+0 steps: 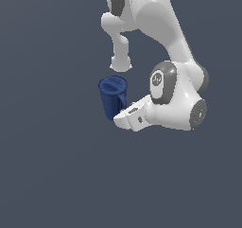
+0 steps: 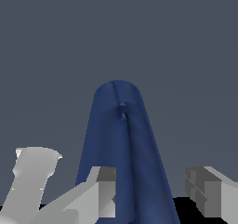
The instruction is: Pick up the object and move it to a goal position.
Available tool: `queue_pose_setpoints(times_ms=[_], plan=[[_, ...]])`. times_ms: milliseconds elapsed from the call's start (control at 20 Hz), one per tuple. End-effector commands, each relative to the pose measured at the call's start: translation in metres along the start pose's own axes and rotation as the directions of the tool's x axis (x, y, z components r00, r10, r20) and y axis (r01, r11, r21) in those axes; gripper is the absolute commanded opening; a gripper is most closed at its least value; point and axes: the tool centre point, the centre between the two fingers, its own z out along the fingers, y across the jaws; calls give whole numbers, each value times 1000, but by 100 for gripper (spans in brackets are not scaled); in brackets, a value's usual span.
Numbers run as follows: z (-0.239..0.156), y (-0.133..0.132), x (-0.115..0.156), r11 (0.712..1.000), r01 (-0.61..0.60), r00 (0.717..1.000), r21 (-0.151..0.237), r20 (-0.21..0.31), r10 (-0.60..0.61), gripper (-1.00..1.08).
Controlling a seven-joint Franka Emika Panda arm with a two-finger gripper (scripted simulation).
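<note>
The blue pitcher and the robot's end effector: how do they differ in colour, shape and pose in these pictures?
The pitcher is dark blue; the end effector is white and grey. The pitcher is rounded and tapered, with a round rim and a side handle; the end effector has blocky, flat-faced fingers. In the exterior view the pitcher stands upright, while the end effector reaches it from the side. Both look matte.

Glossy white rounded arm with dark grey joint caps, pale end effector with grey blocky fingertips.
</note>
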Motion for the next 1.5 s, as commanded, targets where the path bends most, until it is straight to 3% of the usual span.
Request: queue_pose_setpoints(times_ms=[0,650,700,1250,1450], plan=[[4,0,0,1000,0,1000,0,0,0,28],[27,0,0,1000,1,1000,0,3,-1,28],[27,0,0,1000,1,1000,0,3,-1,-100],[26,0,0,1000,0,1000,-1,1,0,-100],[16,6,-3,999,-29,999,-15,-27,28,-100]])
